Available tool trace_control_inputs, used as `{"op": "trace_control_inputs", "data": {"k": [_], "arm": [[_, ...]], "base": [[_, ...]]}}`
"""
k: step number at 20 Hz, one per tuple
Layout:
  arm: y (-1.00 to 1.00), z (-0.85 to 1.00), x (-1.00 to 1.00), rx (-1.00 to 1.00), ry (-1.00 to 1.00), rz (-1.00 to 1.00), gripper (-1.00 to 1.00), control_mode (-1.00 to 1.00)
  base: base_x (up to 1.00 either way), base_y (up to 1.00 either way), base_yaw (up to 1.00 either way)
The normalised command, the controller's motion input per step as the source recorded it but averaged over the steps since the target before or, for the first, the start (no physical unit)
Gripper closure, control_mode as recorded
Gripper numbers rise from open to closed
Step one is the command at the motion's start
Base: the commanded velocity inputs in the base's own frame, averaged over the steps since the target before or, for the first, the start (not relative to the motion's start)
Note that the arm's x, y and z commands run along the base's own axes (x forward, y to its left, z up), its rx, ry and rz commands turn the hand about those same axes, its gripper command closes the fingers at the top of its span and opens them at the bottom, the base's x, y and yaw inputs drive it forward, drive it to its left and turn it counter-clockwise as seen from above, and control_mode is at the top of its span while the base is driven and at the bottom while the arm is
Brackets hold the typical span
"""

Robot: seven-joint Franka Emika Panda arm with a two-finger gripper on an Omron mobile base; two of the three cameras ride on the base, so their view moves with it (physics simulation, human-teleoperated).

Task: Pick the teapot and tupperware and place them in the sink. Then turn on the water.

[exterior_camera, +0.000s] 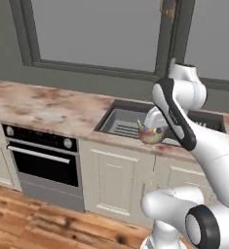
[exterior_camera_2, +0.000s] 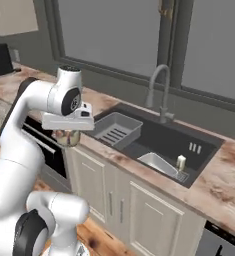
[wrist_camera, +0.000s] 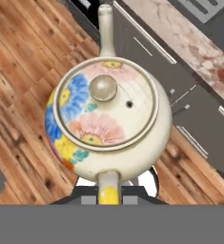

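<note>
My gripper (wrist_camera: pixel 108 193) is shut on the handle of the teapot (wrist_camera: pixel 108 116), a cream pot with blue, pink and yellow flowers. The teapot (exterior_camera_2: pixel 67 137) hangs under the hand (exterior_camera_2: pixel 68 120), in the air in front of the counter edge, left of the sink (exterior_camera_2: pixel 209 145). Wood floor and cabinet fronts lie below it. From the left, the teapot (exterior_camera: pixel 151 133) appears before the sink (exterior_camera: pixel 115 104). The white tupperware (exterior_camera_2: pixel 157 163) lies inside the basin, at its near right. No water falls from the faucet (exterior_camera_2: pixel 161 92).
A grey slotted rack (exterior_camera_2: pixel 114 130) fills the sink's left part (exterior_camera: pixel 123 125). A small pale object (exterior_camera_2: pixel 181 161) stands beside the tupperware. Marble counter (exterior_camera: pixel 43 107) runs left, above an oven (exterior_camera: pixel 43 155). A window is behind the faucet.
</note>
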Motion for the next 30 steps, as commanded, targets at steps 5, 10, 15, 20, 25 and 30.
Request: {"op": "trace_control_inputs", "data": {"k": [5, 10, 15, 20, 25, 30], "arm": [[0.00, 0.00, 0.00, 0.00, 0.00, 0.00, 1.00, 1.00], [0.00, 0.00, 0.00, 0.00, 0.00, 0.00, 1.00, 1.00], [0.00, 0.00, 0.00, 0.00, 0.00, 0.00, 1.00, 1.00], [0.00, 0.00, 0.00, 0.00, 0.00, 0.00, 1.00, 1.00], [0.00, 0.00, 0.00, 0.00, 0.00, 0.00, 1.00, 1.00], [0.00, 0.00, 0.00, 0.00, 0.00, 0.00, 1.00, 1.00]], "base": [[0.00, -0.22, -0.74], [0.04, -0.30, -0.74], [0.02, -0.46, -0.70], [0.51, 0.38, -0.38], [0.69, 0.28, -0.12], [0.88, 0.46, 0.05]]}}
